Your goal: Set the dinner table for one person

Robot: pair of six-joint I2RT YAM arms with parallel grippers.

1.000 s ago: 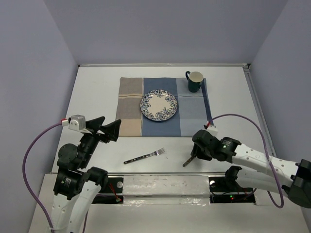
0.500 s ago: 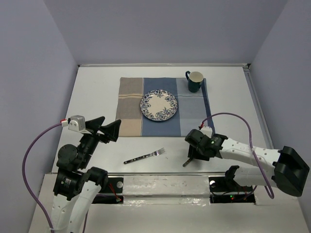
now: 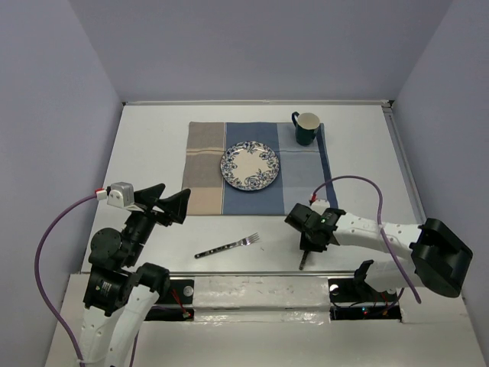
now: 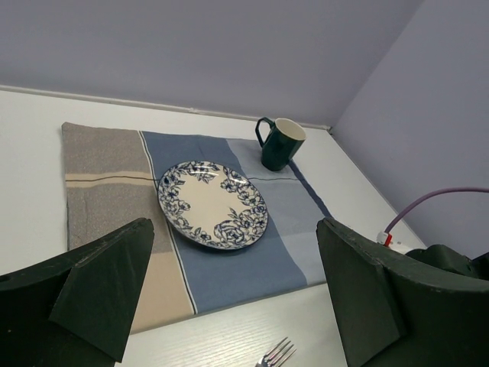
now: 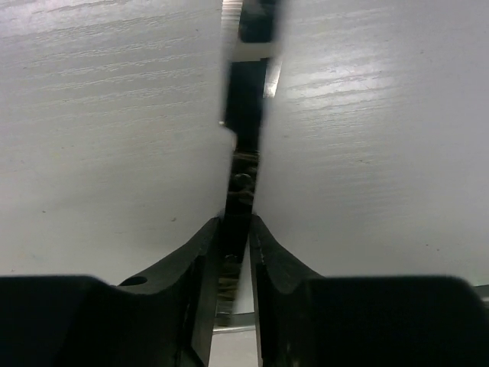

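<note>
The right arm lies stretched low and leftward over the white worktop (image 3: 153, 145), with the right pincer (image 3: 308, 241) clenched on a dark knife (image 3: 305, 260) near the front edge, just below the placemat (image 3: 206, 164). The left pincer (image 3: 170, 204) hangs raised and released, its fingers spread wide

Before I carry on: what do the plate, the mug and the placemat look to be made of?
Plate: likely glazed ceramic; glossy cream face, printed blue floral rim. Mug: probably glazed ceramic too; dark green, shiny, pale inside. Placemat: woven cloth, matte; blue and tan blocks, lying flat with soft edges.
</note>
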